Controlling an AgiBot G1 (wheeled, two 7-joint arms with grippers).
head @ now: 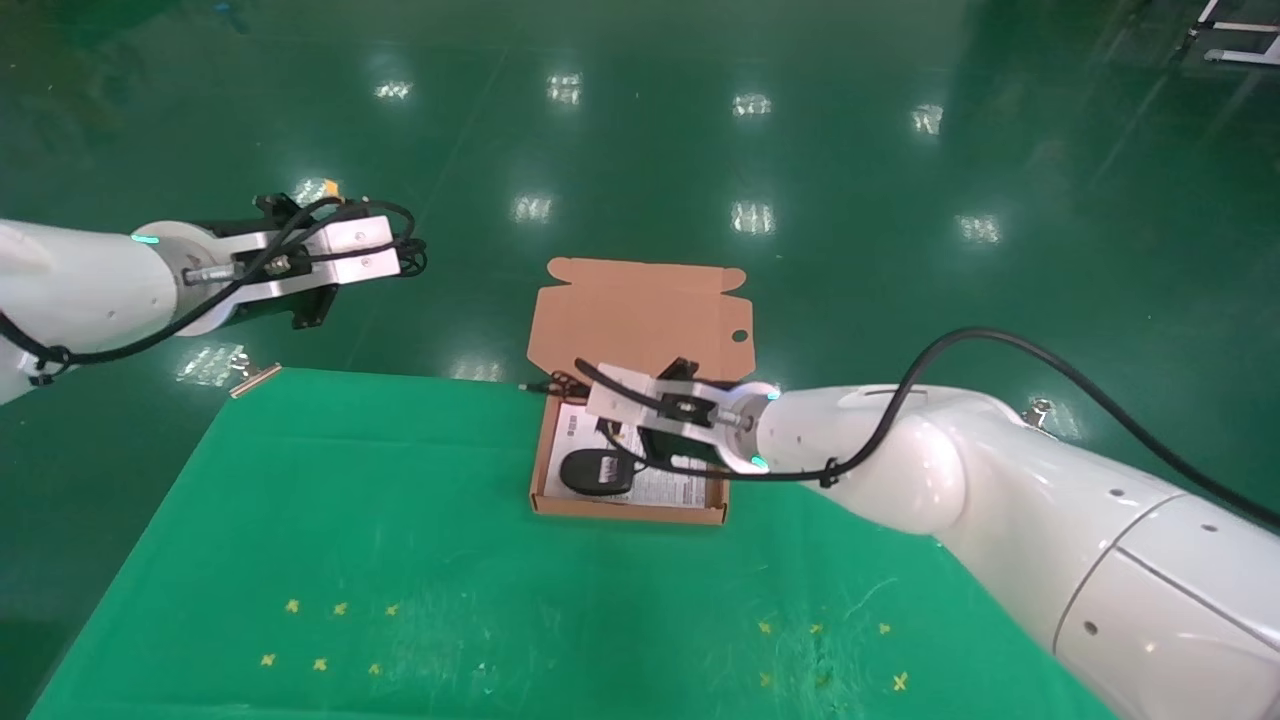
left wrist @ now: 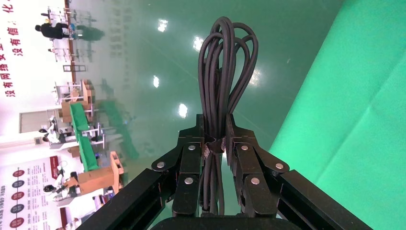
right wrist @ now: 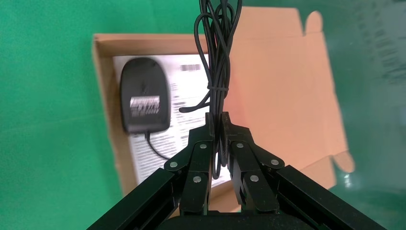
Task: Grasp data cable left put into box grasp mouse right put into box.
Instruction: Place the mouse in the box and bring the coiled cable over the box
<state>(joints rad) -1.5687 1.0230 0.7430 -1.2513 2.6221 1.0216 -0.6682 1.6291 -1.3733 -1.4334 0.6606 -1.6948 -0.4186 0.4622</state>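
The salmon-orange box (head: 628,512) lies open at the far edge of the green cloth, its lid (head: 640,315) folded back. The black mouse (head: 597,471) lies inside on the white printed sheet, and it also shows in the right wrist view (right wrist: 145,96) with a label facing up. My right gripper (head: 605,420) hovers over the box, shut on the mouse's bundled cord (right wrist: 218,57); its jaws (right wrist: 217,120) pinch the strands. My left gripper (head: 405,258) is held high, out past the table's far left corner, and is shut on the looped data cable (left wrist: 225,62).
The green cloth (head: 400,560) covers the table and carries small yellow cross marks (head: 330,635) near the front. Metal clips (head: 255,378) hold the cloth at the far corners. Glossy green floor lies beyond the far edge.
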